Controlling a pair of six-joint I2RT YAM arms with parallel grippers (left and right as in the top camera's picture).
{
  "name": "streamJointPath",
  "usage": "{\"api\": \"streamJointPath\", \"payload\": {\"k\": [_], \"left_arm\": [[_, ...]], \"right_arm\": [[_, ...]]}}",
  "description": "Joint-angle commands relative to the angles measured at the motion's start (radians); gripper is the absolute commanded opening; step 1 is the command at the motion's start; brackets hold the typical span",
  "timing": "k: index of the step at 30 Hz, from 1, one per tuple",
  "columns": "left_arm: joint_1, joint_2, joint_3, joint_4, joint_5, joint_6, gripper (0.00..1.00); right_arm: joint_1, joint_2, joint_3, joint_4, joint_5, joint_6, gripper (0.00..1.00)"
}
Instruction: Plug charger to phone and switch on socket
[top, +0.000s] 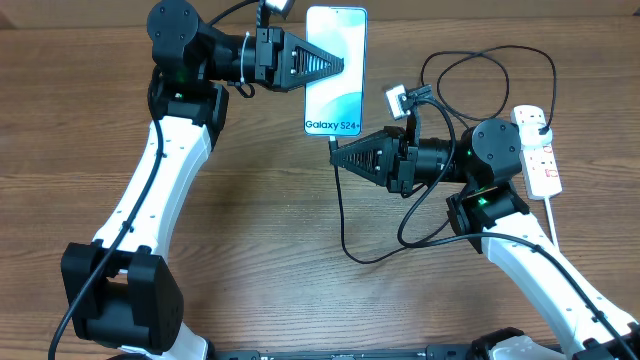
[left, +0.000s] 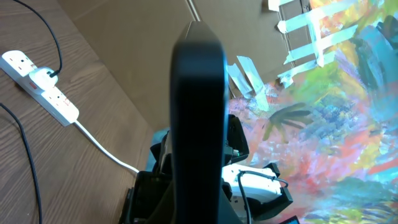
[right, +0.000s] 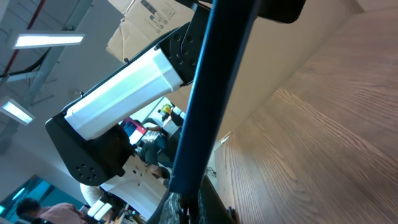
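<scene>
The phone is held off the table, its lit light-blue screen facing up. My left gripper is shut on the phone's left edge. In the left wrist view the phone shows as a dark edge between the jaws. My right gripper is shut on the charger's connector tip at the phone's bottom edge. In the right wrist view the phone rises edge-on from the jaws. The black charger cable loops over the table to the white socket, which also shows in the left wrist view.
The socket's thick white cord runs down beside my right arm. Loops of black cable lie on the wooden table between the phone and the socket. A small white device sits on my right wrist.
</scene>
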Motion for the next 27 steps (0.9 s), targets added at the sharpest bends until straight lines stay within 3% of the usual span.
{"api": "streamJointPath", "payload": {"k": [1, 27], "left_arm": [[0.0, -0.019, 0.023, 0.007, 0.038, -0.003, 0.04], [-0.018, -0.019, 0.023, 0.007, 0.078, -0.006, 0.05]], "right_arm": [[-0.008, -0.003, 0.029, 0.008, 0.067, 0.0, 0.04], [-0.008, -0.003, 0.029, 0.008, 0.221, 0.034, 0.04]]}}
